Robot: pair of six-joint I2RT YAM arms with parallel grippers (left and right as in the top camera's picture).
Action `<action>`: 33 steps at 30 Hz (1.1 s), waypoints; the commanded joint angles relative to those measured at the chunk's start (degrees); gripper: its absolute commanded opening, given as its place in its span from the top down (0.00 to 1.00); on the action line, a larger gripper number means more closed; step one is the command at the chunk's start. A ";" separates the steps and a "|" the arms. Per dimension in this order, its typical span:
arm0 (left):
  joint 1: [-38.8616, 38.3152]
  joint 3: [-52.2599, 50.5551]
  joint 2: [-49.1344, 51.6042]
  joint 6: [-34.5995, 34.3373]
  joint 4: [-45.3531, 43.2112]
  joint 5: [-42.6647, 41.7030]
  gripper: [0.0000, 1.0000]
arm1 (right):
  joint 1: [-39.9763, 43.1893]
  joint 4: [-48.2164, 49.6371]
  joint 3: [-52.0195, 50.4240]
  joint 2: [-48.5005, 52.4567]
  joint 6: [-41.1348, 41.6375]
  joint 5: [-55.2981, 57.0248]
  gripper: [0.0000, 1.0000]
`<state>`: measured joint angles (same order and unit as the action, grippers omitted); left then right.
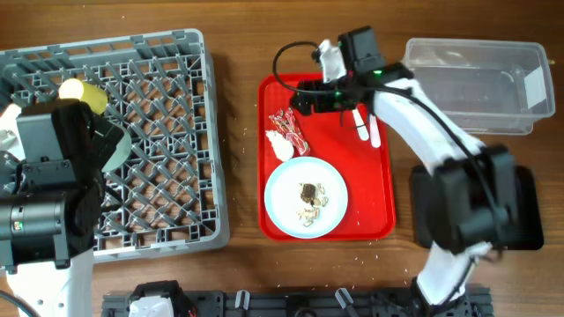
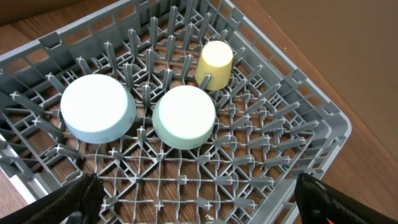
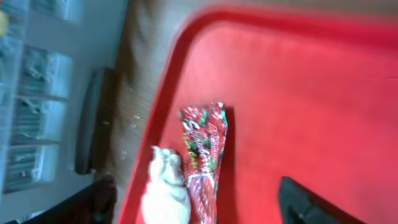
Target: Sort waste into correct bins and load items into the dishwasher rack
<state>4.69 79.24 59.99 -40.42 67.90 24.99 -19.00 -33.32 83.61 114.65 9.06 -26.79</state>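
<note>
The grey dishwasher rack (image 1: 167, 150) sits at the left. In the left wrist view it (image 2: 249, 155) holds two upturned mint bowls (image 2: 97, 107) (image 2: 184, 116) and the yellow cup (image 2: 214, 64). My left gripper (image 2: 199, 202) is open and empty above the rack floor. On the red tray (image 1: 370, 202) lie the red wrapper (image 1: 288, 128), the white tissue (image 1: 280, 145), the white plate (image 1: 282, 207) with food scraps (image 1: 310, 195), and the white fork and spoon (image 1: 366, 126). My right gripper (image 3: 199, 205) is open just above the wrapper (image 3: 204, 149) and tissue (image 3: 165, 186).
The clear tub (image 1: 476, 84) stands at the back right. The black tray (image 1: 529, 207) lies at the right, partly under my right arm. My left arm (image 1: 53, 176) covers the rack's left part. A black rail runs along the front edge.
</note>
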 commanded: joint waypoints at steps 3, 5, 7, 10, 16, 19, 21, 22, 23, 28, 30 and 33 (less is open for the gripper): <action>0.42 0.50 -0.20 -0.76 -0.09 0.11 0.00 | -0.57 -0.37 0.31 8.20 -1.66 -3.58 0.26; 0.42 0.50 -0.20 -0.76 -0.09 0.11 0.00 | -0.98 -1.14 0.22 8.90 -1.36 0.13 0.29; 0.42 0.50 -0.20 -0.76 -0.09 0.11 0.00 | -1.18 -2.21 0.15 9.05 -1.31 3.23 0.40; 0.42 0.50 -0.20 -0.76 -0.09 0.11 0.00 | -1.18 -5.40 0.15 9.05 0.07 2.80 0.63; 0.42 0.50 -0.20 -0.76 -0.09 0.11 0.00 | -3.10 -10.86 0.15 9.05 -3.02 2.89 0.53; 0.42 0.48 -0.20 -0.76 -0.09 0.11 0.00 | -4.81 -10.82 0.15 9.03 -2.84 2.84 0.59; 0.42 0.50 -0.20 -0.76 -0.09 0.11 0.00 | -4.94 -10.91 0.15 9.01 -1.49 2.91 0.78; 0.42 0.48 -0.20 -0.76 -0.09 0.11 0.00 | -4.81 -10.86 0.17 9.01 -1.31 3.15 0.89; 0.42 0.50 -0.20 -0.76 -0.09 0.11 0.00 | -4.59 -10.93 0.33 8.96 -0.59 4.61 0.95; 0.42 0.50 -0.20 -0.76 -0.09 0.11 0.00 | -0.94 -16.87 7.39 5.49 3.41 16.31 0.96; 0.42 0.50 -0.20 -0.76 -0.09 0.11 0.00 | 1.49 -20.44 11.52 2.86 4.87 19.45 0.96; 0.42 0.48 -0.20 -0.76 -0.07 0.11 0.00 | 6.58 -23.12 15.10 -2.54 10.91 23.50 0.96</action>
<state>4.69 79.24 59.99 -40.42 67.92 25.02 -16.62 -55.51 94.98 119.20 13.34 -9.85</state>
